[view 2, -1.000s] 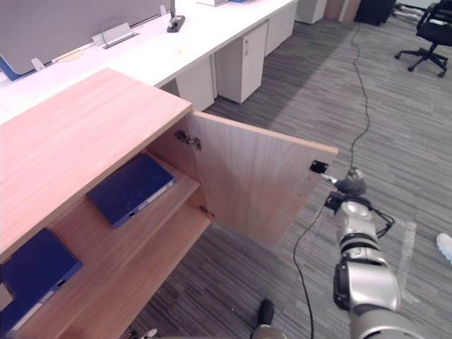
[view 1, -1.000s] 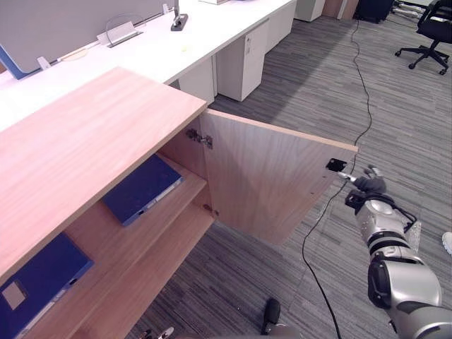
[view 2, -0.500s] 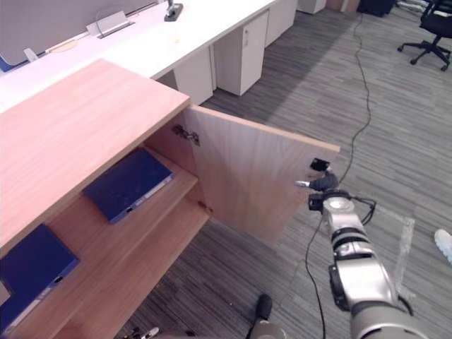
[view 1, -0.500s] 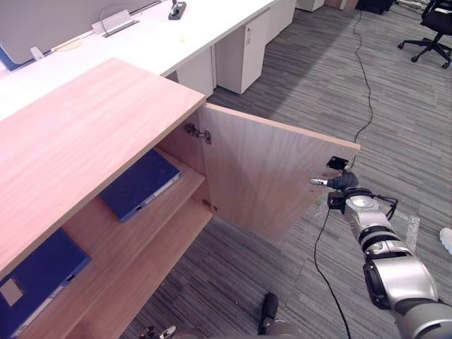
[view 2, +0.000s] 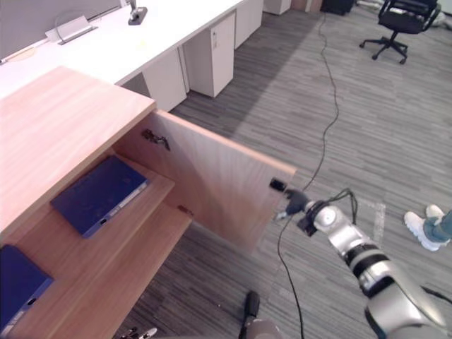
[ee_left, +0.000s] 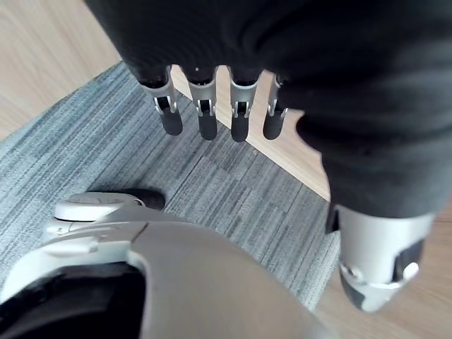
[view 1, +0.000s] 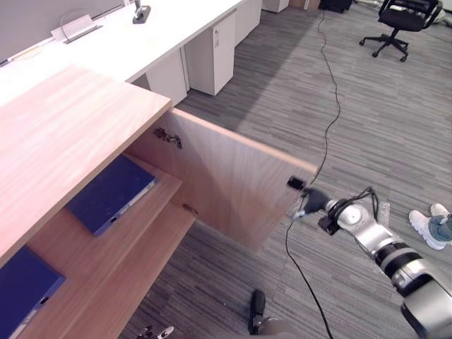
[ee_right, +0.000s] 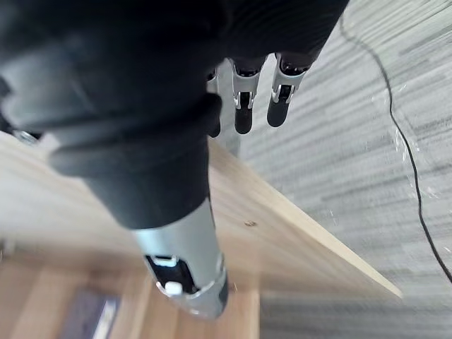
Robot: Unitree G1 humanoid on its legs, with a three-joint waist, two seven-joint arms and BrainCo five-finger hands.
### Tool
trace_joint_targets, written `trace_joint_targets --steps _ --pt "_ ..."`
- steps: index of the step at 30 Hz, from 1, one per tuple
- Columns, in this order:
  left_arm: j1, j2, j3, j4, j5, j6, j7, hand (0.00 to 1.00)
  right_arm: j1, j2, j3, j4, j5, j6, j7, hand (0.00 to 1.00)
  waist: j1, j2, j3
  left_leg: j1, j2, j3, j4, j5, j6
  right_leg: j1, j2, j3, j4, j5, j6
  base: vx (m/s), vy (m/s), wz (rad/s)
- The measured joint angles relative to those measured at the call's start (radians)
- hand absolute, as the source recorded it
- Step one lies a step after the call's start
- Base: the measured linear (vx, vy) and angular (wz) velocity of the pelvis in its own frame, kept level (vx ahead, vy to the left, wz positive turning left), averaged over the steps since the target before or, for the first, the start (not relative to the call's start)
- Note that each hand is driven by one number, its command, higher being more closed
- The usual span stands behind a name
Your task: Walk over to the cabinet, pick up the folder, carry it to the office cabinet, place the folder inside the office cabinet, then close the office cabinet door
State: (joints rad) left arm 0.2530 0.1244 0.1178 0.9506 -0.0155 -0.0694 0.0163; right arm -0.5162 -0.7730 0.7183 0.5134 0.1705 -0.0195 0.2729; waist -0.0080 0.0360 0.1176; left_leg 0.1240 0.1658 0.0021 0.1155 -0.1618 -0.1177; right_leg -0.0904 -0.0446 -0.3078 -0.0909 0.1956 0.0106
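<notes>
I'm setting my right hand (view 1: 311, 201), fingers straight and holding nothing, at the right edge of the cabinet door (view 1: 226, 176) to push it closed over the folder (view 1: 109, 193); left hand (ee_left: 205, 116) hanging loose.

Open cabinet door (view 1: 233, 180) between the right hand (view 1: 311, 201) and the shelves (view 1: 145, 236), free carpet (view 1: 395, 127) behind the hand

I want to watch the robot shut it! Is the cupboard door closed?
No, it's open. The door sticks out from the cabinet, a blue folder shows inside, and the right hand is by its edge.
</notes>
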Motion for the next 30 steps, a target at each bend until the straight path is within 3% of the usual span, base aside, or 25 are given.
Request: trace_joint_targets --steps 7,10,13,15,18,22,26,29,30 --pt "0.0 -0.002 0.017 0.0 0.024 0.0 -0.032 0.0 0.044 0.083 0.241 -0.193 0.004 -0.014 0.268 0.0 0.034 -0.002 -0.024 -0.002 0.001 -0.005 -0.012 0.025 -0.007 -0.005 0.001 0.006 0.0 -0.004 -0.007 0.03 0.04 0.02" --pt "-0.001 -0.002 0.042 -0.001 0.024 0.001 -0.042 0.0 0.05 0.128 0.274 -0.201 -0.039 -0.016 0.33 0.0 0.05 -0.006 -0.027 -0.004 -0.006 -0.004 -0.035 0.024 -0.007 -0.018 -0.007 0.005 0.0 0.003 -0.009 -0.01 0.112 0.06" --pt "0.007 0.004 0.089 -0.016 0.024 0.005 -0.044 0.0 0.082 0.13 0.334 -0.208 -0.161 -0.011 0.4 0.0 0.058 -0.04 -0.045 -0.017 -0.017 -0.003 -0.047 0.019 0.002 -0.033 -0.02 0.005 0.0 0.015 -0.003 -0.01 0.141 0.04" --pt "0.004 0.006 0.107 -0.021 0.024 0.006 -0.044 0.0 0.106 0.122 0.348 -0.232 -0.176 -0.004 0.435 0.0 0.059 -0.056 -0.055 -0.027 -0.021 -0.001 -0.042 0.011 0.015 -0.041 -0.023 0.004 0.0 0.025 -0.006 0.01 0.13 0.01" --pt "0.003 0.007 0.133 -0.02 0.024 0.007 -0.044 0.0 0.137 0.102 0.356 -0.298 -0.189 -0.001 0.459 0.0 0.062 -0.074 -0.066 -0.038 -0.025 0.0 -0.037 0.01 0.018 -0.05 -0.027 0.003 0.0 0.039 -0.007 0.02 0.096 -0.01" --pt "0.001 0.007 0.168 -0.02 0.023 0.008 -0.045 0.0 0.159 0.059 0.375 -0.348 -0.184 0.0 0.496 0.0 0.073 -0.078 -0.068 -0.057 -0.027 -0.014 -0.024 0.011 0.021 -0.051 -0.033 -0.018 0.001 0.039 -0.007 0.04 0.094 0.1" --pt "-0.004 0.005 0.184 -0.02 0.02 0.014 -0.045 0.0 0.158 0.031 0.374 -0.347 -0.192 0.0 0.502 0.0 0.101 -0.083 -0.066 -0.078 -0.033 -0.04 -0.02 0.017 0.03 -0.052 -0.043 -0.043 0.001 0.039 -0.007 0.02 0.085 0.23" --pt "-0.011 0.001 0.185 -0.021 0.014 0.018 -0.045 0.0 0.158 0.069 0.367 -0.309 -0.197 -0.001 0.483 0.0 0.123 -0.096 -0.065 -0.105 -0.04 -0.073 -0.012 0.023 0.037 -0.051 -0.058 -0.079 0.0 0.039 -0.007 0.0 0.073 0.37" --pt "-0.013 0.0 0.183 -0.025 0.009 0.022 -0.044 0.0 0.158 0.122 0.347 -0.241 -0.198 0.0 0.465 0.0 0.132 -0.103 -0.061 -0.107 -0.041 -0.087 -0.013 0.025 0.034 -0.048 -0.06 -0.087 0.0 0.039 -0.007 0.0 0.102 0.32"
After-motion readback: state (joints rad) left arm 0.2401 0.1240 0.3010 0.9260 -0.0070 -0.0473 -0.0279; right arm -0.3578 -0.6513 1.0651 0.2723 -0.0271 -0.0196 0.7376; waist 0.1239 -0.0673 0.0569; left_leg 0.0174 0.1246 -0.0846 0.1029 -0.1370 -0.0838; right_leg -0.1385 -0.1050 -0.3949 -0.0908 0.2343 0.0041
